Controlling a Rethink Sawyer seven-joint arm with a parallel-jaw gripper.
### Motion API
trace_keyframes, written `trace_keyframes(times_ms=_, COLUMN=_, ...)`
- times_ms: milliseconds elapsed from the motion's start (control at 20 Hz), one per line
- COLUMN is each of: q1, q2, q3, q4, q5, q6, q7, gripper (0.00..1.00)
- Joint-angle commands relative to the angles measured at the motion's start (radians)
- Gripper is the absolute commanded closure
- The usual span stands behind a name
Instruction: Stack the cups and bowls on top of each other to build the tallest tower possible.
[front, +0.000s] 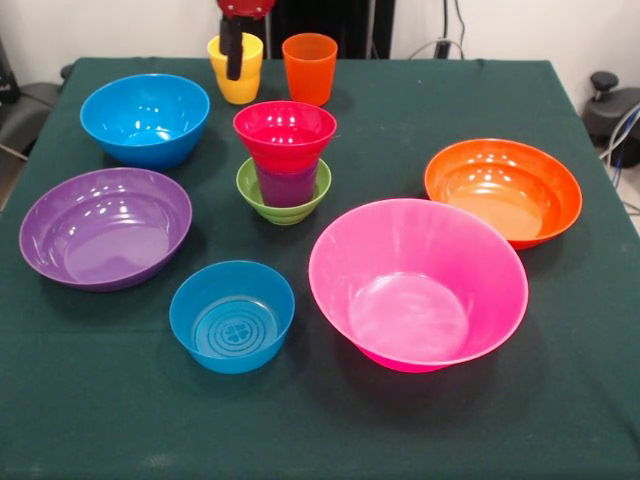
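Note:
The tower stands mid-table: a small green bowl (283, 207) holds a purple cup (286, 186), and a red bowl (285, 133) sits upright on top of it. Behind it, at the far edge, a yellow cup (247, 88) and an orange cup (309, 68) stand side by side. My gripper (233, 55) comes down at the yellow cup, its black lower part crossing the cup's near wall and rim. Whether it grips the cup does not show. Loose around the tower sit a blue bowl (145, 120), a purple bowl (105, 228), a small blue bowl (232, 315), a large pink bowl (418, 285) and an orange bowl (503, 190).
Everything rests on a dark green tablecloth (100, 420). Cables and dark equipment show beyond the table's right edge (610, 105).

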Motion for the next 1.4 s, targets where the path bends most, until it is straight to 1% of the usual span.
trace_keyframes(times_ms=50, q1=0.010, q2=0.021, q3=0.136, q4=-0.035, q5=-0.074, q6=0.097, q7=-0.238, gripper=0.00)
trace_keyframes(times_ms=250, q1=0.002, q2=0.015, q3=0.161, q4=-0.031, q5=-0.088, q6=0.109, q7=-0.283, gripper=0.00)
trace_keyframes(times_ms=450, q1=0.002, q2=0.013, q3=0.171, q4=-0.031, q5=-0.106, q6=0.105, q7=-0.287, gripper=0.00)
trace_keyframes(times_ms=500, q1=-0.002, q2=0.012, q3=0.178, q4=-0.029, q5=-0.112, q6=0.111, q7=-0.283, gripper=1.00)
trace_keyframes(times_ms=650, q1=-0.005, q2=0.008, q3=0.187, q4=-0.026, q5=-0.116, q6=0.115, q7=-0.292, gripper=1.00)
trace_keyframes(times_ms=900, q1=-0.010, q2=0.001, q3=0.198, q4=-0.035, q5=-0.120, q6=0.137, q7=-0.283, gripper=1.00)
trace_keyframes(times_ms=1100, q1=-0.007, q2=-0.001, q3=0.195, q4=-0.042, q5=-0.122, q6=0.135, q7=-0.262, gripper=1.00)
trace_keyframes(times_ms=1150, q1=-0.009, q2=0.000, q3=0.198, q4=-0.048, q5=-0.111, q6=0.159, q7=-0.261, gripper=1.00)
trace_keyframes(times_ms=1200, q1=0.007, q2=-0.004, q3=0.181, q4=-0.057, q5=-0.121, q6=0.159, q7=-0.245, gripper=1.00)
trace_keyframes(times_ms=1300, q1=-0.008, q2=0.005, q3=0.206, q4=-0.063, q5=-0.131, q6=0.145, q7=-0.279, gripper=1.00)
trace_keyframes(times_ms=1400, q1=-0.010, q2=0.018, q3=0.208, q4=-0.066, q5=-0.124, q6=0.129, q7=-0.261, gripper=1.00)
